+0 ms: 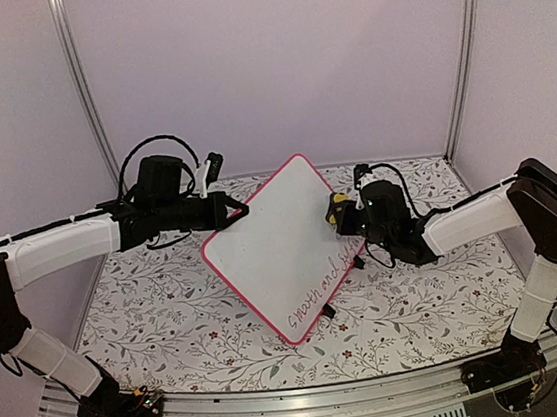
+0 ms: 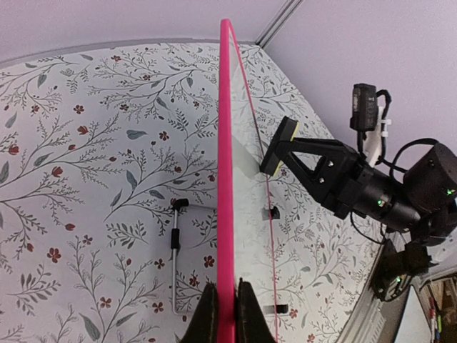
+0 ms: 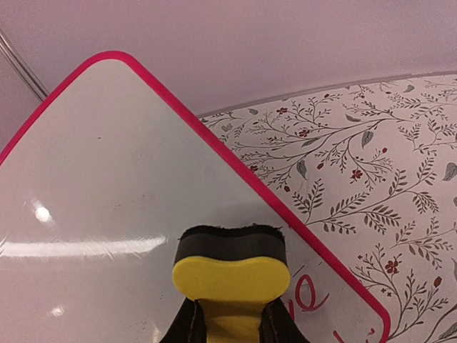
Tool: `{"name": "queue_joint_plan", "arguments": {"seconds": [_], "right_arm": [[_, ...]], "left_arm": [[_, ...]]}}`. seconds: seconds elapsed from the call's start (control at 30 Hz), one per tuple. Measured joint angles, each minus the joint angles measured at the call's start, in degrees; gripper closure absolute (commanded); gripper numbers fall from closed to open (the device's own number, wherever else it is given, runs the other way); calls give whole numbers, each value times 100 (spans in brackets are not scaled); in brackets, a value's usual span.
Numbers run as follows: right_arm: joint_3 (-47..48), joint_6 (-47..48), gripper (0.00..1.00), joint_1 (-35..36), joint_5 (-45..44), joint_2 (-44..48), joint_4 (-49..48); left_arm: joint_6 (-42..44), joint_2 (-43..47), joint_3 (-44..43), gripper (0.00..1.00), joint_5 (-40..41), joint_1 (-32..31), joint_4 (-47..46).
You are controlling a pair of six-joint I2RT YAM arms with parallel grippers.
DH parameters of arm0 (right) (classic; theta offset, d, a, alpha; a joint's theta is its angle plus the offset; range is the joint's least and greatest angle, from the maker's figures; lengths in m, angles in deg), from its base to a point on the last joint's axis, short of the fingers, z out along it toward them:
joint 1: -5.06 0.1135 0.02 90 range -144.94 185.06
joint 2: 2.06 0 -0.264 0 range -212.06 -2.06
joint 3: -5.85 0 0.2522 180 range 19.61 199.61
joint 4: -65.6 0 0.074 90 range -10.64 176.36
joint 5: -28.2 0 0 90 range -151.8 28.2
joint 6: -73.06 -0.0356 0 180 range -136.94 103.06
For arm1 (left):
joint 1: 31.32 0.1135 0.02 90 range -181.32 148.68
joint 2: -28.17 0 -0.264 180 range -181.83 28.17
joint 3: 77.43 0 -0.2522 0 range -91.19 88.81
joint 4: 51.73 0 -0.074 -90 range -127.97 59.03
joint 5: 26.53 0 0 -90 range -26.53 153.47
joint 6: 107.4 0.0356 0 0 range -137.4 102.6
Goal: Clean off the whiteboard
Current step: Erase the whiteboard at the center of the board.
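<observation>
The whiteboard [image 1: 282, 238], white with a pink-red frame, stands tilted over the table with red handwriting along its lower right edge. My left gripper [image 1: 234, 212] is shut on the board's left edge; in the left wrist view its fingers [image 2: 208, 314] pinch the pink frame [image 2: 226, 179] seen edge-on. My right gripper [image 1: 341, 211] is shut on the yellow eraser [image 3: 232, 275], whose black felt side presses on the board's face [image 3: 107, 186] just above the upper right end of the red writing [image 3: 308, 293]. The eraser also shows in the left wrist view [image 2: 278, 148].
A thin metal rod with black ends [image 2: 175, 250] lies on the floral tablecloth [image 1: 170, 311] behind the board. The board's black clip feet [image 1: 328, 313] stand near its lower edge. Purple walls enclose the table on three sides.
</observation>
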Motion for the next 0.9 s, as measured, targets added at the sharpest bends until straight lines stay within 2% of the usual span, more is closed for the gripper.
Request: {"name": "queue_joint_plan", "arguments": {"seconds": [0.6,0.9], "right_arm": [[-748,2,84,90,-28,24,-321],[-811,160,84,103,-44,57,-400]], "left_arm": [[-13,0,0,100,28,0,20],[-9,-15,-15,100,15,0,20]]}}
